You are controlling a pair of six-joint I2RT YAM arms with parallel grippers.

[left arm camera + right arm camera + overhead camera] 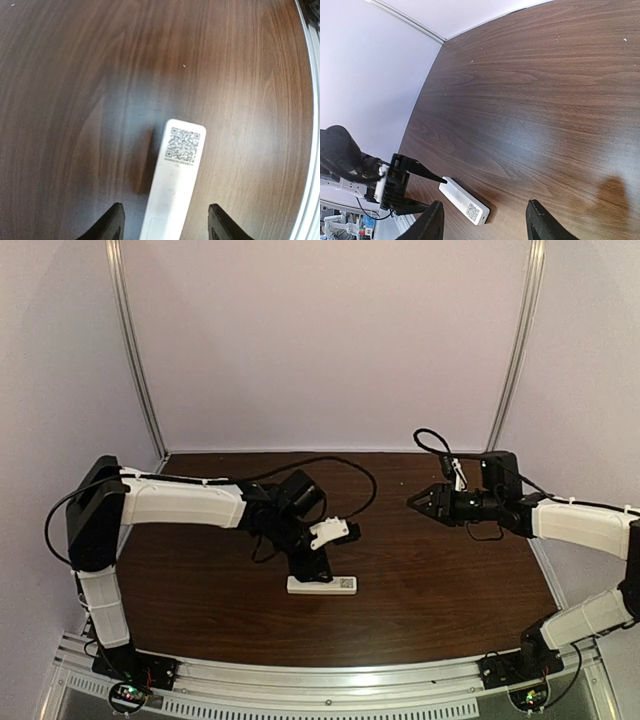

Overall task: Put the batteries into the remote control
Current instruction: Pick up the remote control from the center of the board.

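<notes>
Remote control (175, 190): laid back-up on surface (75, 100), flanked untouched by parted left fingers (112, 225). Right fingers (432, 222) parted, empty. Batteries unseen, judged loaded; withdrawal called for.

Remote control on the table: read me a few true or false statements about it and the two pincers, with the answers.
1. The slim white rectangular remote control lies flat on the dark wooden table. True.
2. The left pincer is clamped on it. False: its fingers stand open on either side, with gaps.
3. A QR code label faces up on the remote. True.
4. The right pincer holds an orange battery. False: it is open, empty and away from the remote.
</notes>
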